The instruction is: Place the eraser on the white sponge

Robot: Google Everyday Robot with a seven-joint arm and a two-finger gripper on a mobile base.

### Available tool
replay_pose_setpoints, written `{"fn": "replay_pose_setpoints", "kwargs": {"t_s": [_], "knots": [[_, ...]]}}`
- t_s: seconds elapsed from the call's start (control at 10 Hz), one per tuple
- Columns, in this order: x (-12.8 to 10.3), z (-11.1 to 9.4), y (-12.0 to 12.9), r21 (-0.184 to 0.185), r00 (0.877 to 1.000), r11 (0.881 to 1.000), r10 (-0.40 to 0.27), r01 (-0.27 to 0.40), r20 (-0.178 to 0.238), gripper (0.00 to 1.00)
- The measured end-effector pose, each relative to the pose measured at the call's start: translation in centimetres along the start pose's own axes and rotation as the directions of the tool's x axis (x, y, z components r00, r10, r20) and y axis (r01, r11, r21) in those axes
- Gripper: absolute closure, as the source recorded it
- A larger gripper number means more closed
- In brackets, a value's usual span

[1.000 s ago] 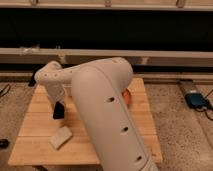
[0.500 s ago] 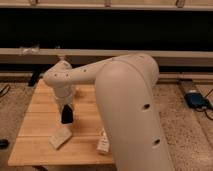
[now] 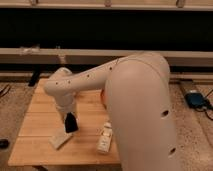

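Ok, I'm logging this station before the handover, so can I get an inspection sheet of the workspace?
Surface: wooden table, slatted top.
Job's things: eraser, black, held at the gripper, well above the white sponge near the front left.
Clutter: white bottle lying at the front edge.
Grippers: gripper well over the sponge, shut on the eraser.
Cables: dark cable on the floor, left.
Surroundings: speckled floor, blue object at right.

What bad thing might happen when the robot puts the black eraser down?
The gripper holds the eraser well above the white sponge, toward its far corner. Let go there, the eraser might tip off the sponge onto the table. The sponge also lies near the table's front edge, so a push could slide it off. The white bottle lies close by and could get bumped.
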Motion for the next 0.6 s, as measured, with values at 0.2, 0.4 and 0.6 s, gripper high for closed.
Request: {"fn": "replay_pose_setpoints", "kwargs": {"t_s": [0.2,0.4,0.6], "knots": [[0.6,0.4,1.0,-0.003,0.999,0.999,-0.034,0.034,-0.003,0.90],[1.1,1.1,2.1,0.002,0.998,0.998,-0.058,0.058,0.000,0.90],[1.4,1.7,3.1,0.009,0.997,0.997,-0.071,0.071,0.004,0.90]]}}
